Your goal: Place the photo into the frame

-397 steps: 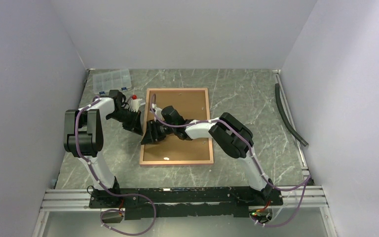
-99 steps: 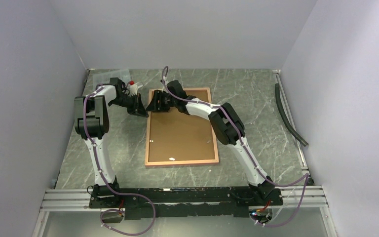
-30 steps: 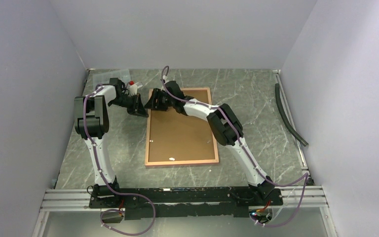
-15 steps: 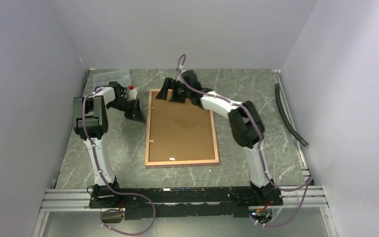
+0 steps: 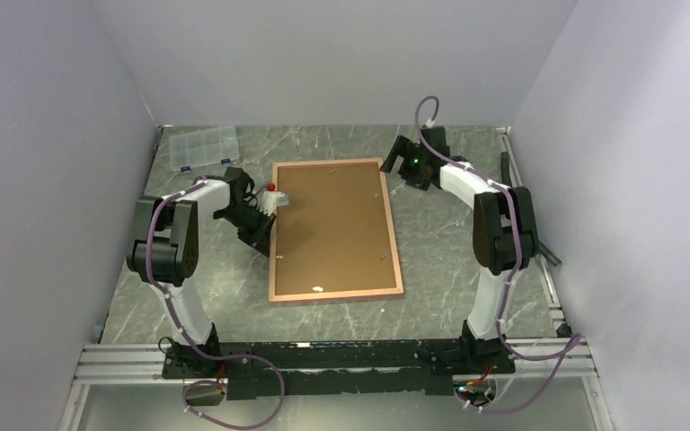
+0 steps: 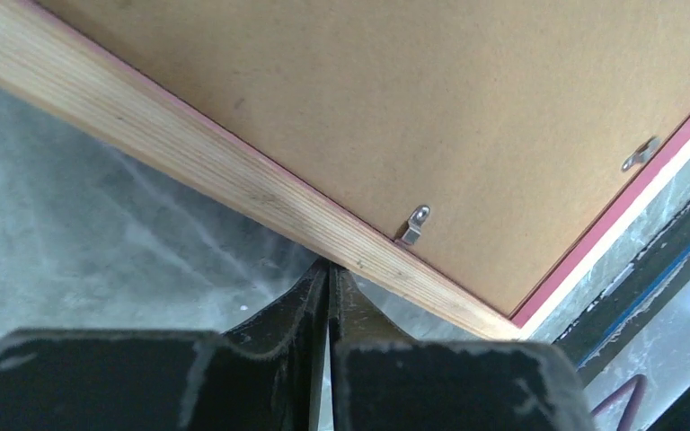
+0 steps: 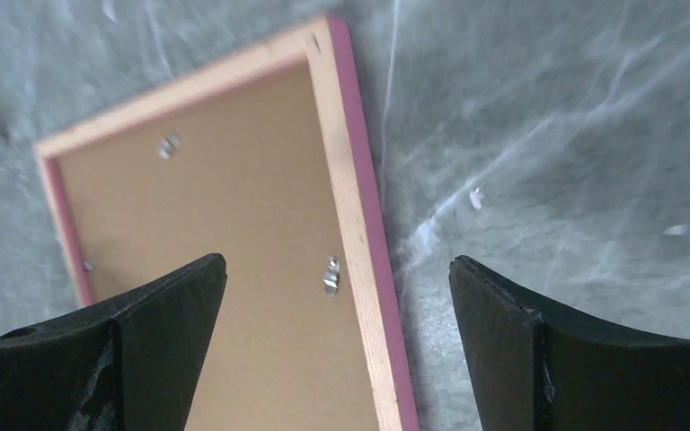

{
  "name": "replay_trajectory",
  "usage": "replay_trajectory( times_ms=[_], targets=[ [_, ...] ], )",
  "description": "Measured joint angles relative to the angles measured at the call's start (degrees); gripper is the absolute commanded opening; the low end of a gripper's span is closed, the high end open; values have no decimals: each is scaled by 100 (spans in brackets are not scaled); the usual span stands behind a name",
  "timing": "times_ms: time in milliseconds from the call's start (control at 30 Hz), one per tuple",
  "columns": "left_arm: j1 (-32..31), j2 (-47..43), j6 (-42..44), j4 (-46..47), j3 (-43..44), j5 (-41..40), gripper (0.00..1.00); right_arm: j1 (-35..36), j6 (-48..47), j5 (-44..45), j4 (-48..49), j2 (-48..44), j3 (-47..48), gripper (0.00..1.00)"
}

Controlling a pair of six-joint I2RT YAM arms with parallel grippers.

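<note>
At the near edge the black mounting rail (image 5: pixel 323 357) carries both arm bases, and a strip of bare marbled table (image 5: pixel 449 274) lies between it and the frame (image 5: pixel 337 294); the frame lies flat in the middle of the table, tan wooden back up, pink showing along its inner and outer edges, with the brown backing board (image 5: pixel 332 224) seated inside it; the photo itself cannot be made out in any view; small metal clips (image 6: pixel 416 224) sit on the board along the inner edge of the wood; the left gripper (image 5: pixel 259 238) is down at the frame's left rail, about halfway along, jaws pressed together with nothing between them, their tips right against the outer side of the wooden rail; the left arm takes up the table left of that rail, while the table right of the frame lies open as far as the right arm's links; farther back the right gripper (image 5: pixel 406 157) hangs just off the frame's far right corner, apart from it, jaws spread wide and holding nothing; a clear compartment box (image 5: pixel 199 146) sits at the far left, well apart from the frame; a black hose (image 5: pixel 550 256) lies along the right wall
</note>
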Motion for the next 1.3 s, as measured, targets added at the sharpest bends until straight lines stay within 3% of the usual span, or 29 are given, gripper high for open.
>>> replay_trajectory(
  times_ms=[233,500,700,800,933,1067,1300],
  targets=[
    [-492,-289,61,164,-214,-424,11,195,136,-544,-199,833,184,100],
    [-1187,-350,92,92,-254,-682,11,389,162,-754,-282,1541,1353,100],
    [-1971,92,26,-645,238,-756,13,745,11,-728,-238,2297,2468,100],
    [-2387,404,-44,-1139,575,-717,27,903,-76,-743,-254,2468,2754,100],
    [-2785,695,-136,-1440,1062,-382,58,1080,-162,-990,-719,2498,3123,100],
    [-2684,627,-35,-1414,1355,-120,84,1204,-232,-1034,-1187,2337,3202,100],
    [-1432,140,437,-2317,2081,203,91,732,-236,-273,-1513,693,1989,100]
  ],
)
